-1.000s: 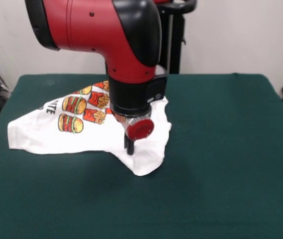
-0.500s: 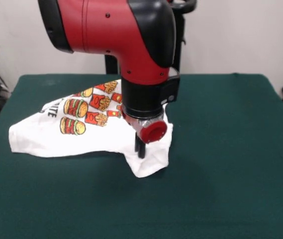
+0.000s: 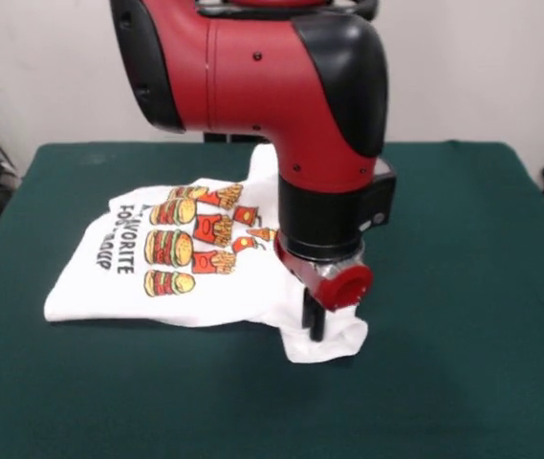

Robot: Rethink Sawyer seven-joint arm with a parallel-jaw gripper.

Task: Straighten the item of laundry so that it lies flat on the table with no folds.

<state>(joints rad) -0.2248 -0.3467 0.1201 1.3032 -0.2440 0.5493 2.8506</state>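
While the arm has swung toward the near right of the table (image 3: 463, 382) over the last second, the shirt (image 3: 185, 268) has travelled with it: its near corner, which sat closer to the middle a moment ago, now lies further right and nearer the camera, and the whole cloth has slid that way. More of the print shows than before, with the word "FAVORITE" and the burgers and fries now readable on the left half. The gripper (image 3: 315, 320) stands at that near corner, its dark tips down on the white cloth, and the jaws look closed on the shirt, since the cloth follows the arm. This pull seems to be drawing the shirt out, yet a fold remains along the right side under the arm, and the left edge is bunched, so flattening is only partly done.
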